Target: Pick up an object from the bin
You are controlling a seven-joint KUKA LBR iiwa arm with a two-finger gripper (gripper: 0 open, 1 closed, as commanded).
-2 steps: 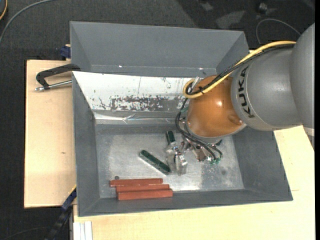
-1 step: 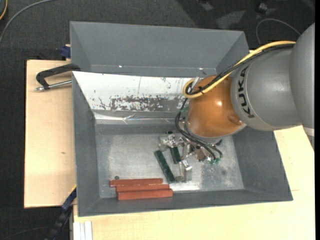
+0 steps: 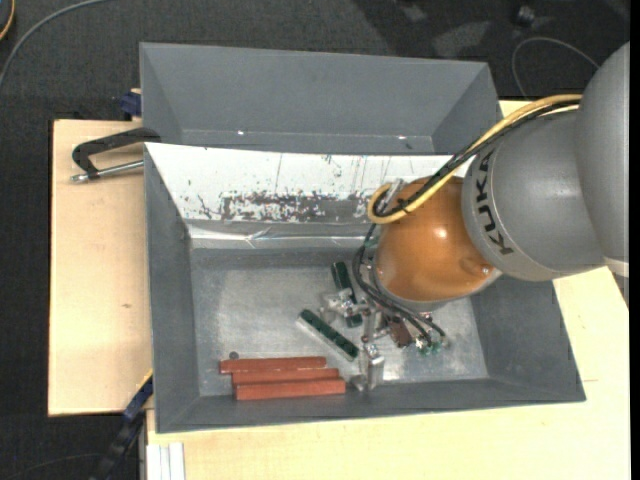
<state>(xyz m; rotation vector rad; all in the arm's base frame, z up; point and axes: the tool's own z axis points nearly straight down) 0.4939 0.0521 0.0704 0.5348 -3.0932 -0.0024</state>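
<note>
My gripper is low over the bin floor near the front wall, just right of the middle. Three reddish-brown bars lie side by side along the front wall, and their right ends almost reach the gripper. A dark green flat stick lies slanted on the floor just left of the gripper and above the bars. Nothing can be seen held in the gripper.
The arm comes in from the right, and its orange cover and cables hang over the bin's right middle, hiding the floor beneath. Bare floor lies to the left and toward the back wall.
</note>
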